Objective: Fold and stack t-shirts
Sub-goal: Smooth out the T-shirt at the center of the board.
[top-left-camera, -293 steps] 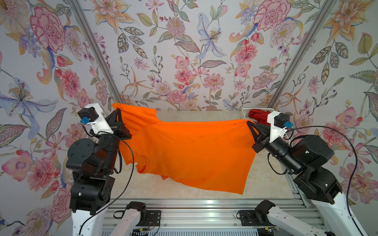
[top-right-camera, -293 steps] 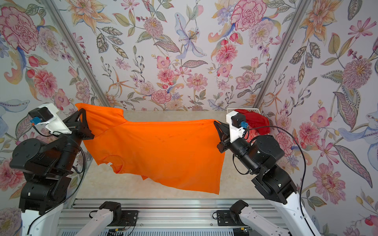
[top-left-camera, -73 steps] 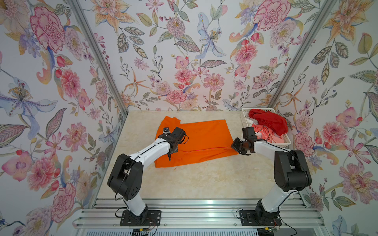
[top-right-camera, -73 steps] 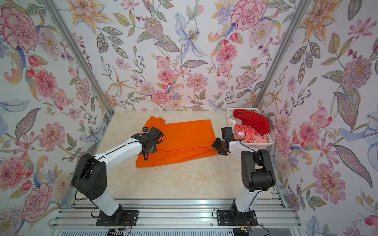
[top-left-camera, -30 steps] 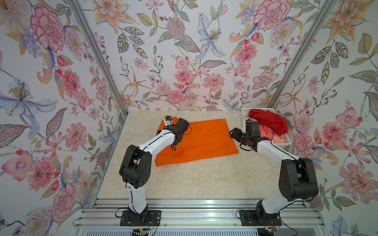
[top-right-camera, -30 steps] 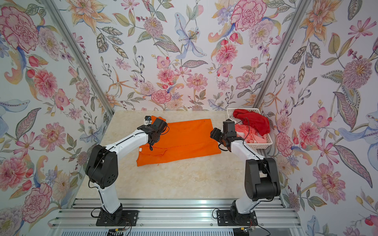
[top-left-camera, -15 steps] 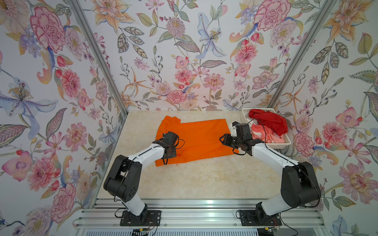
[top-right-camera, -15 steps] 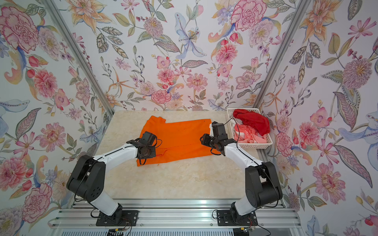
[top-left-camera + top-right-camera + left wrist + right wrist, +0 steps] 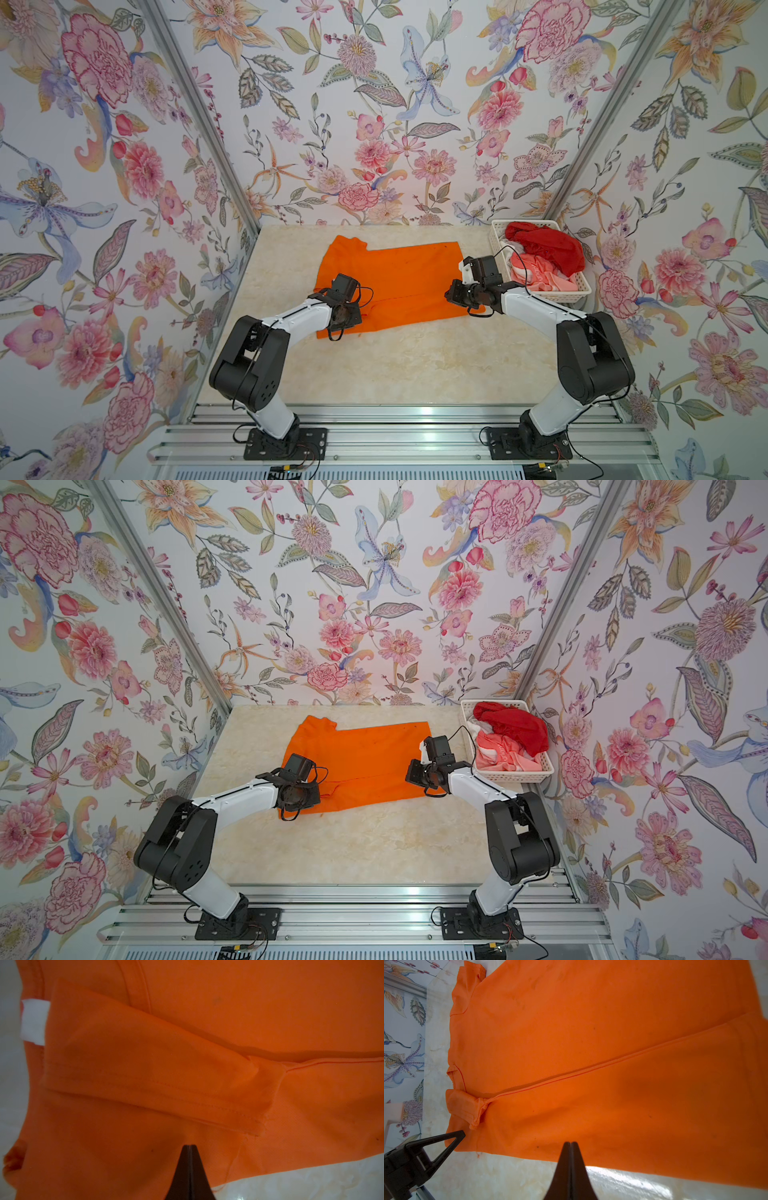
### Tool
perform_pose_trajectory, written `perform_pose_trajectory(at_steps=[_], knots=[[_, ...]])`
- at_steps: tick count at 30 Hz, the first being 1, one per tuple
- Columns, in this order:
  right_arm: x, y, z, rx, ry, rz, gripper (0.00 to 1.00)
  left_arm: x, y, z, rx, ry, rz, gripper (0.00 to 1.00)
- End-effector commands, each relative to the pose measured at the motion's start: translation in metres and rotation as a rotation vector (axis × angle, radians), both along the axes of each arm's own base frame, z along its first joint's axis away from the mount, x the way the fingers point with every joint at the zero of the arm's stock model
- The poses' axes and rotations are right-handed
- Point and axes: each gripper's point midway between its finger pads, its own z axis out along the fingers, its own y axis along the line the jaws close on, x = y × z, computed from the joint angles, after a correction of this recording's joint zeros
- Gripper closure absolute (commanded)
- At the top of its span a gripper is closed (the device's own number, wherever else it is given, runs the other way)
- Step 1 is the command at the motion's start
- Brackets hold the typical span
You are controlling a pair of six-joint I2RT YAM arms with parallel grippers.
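The orange t-shirt (image 9: 395,278) lies flat on the table in both top views, with its near side and one sleeve (image 9: 145,1076) folded over and its white neck label (image 9: 34,1021) showing. My left gripper (image 9: 345,320) is at the shirt's near left corner. It is shut, tips (image 9: 190,1145) pressed into the cloth, which creases faintly there. My right gripper (image 9: 455,295) is shut, tips (image 9: 571,1142) a little above the cloth just inside the shirt's near right edge. A deep red t-shirt (image 9: 544,247) and a coral-pink-and-white t-shirt (image 9: 536,274) lie crumpled in the basket.
A white slotted basket (image 9: 496,232) stands at the table's far right corner, close beside my right arm. Flowered walls enclose the table (image 9: 415,365) on three sides. Bare marble tabletop runs from the shirt's near edge to the metal rail in front.
Both grippers came from the shirt's far corners to its near edge and are shut, as before. The shirt itself has come down from the air onto the table.
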Motion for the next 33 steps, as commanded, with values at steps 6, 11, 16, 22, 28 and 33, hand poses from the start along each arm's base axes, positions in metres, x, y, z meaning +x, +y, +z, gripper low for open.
perform_pose_trajectory(at_steps=[6, 11, 16, 22, 28, 33], knots=[[-0.001, 0.019, -0.026, -0.008, 0.100, 0.042, 1.00, 0.013, -0.002, -0.016, 0.025, 0.032, 0.010, 1.00], [-0.004, 0.028, -0.055, -0.021, 0.171, 0.057, 1.00, 0.020, -0.003, -0.016, 0.041, 0.020, 0.005, 1.00], [-0.013, 0.035, -0.080, -0.030, 0.237, 0.075, 1.00, 0.026, -0.001, -0.011, 0.062, -0.001, 0.003, 1.00], [-0.022, 0.037, -0.092, -0.045, 0.264, 0.083, 1.00, 0.043, 0.005, -0.016, 0.123, -0.012, 0.000, 1.00], [-0.027, 0.036, -0.100, -0.060, 0.281, 0.090, 1.00, 0.119, 0.010, 0.034, 0.262, -0.212, -0.006, 1.00], [-0.027, 0.039, -0.105, -0.062, 0.291, 0.100, 1.00, 0.174, 0.020, 0.110, 0.420, -0.417, 0.031, 1.00]])
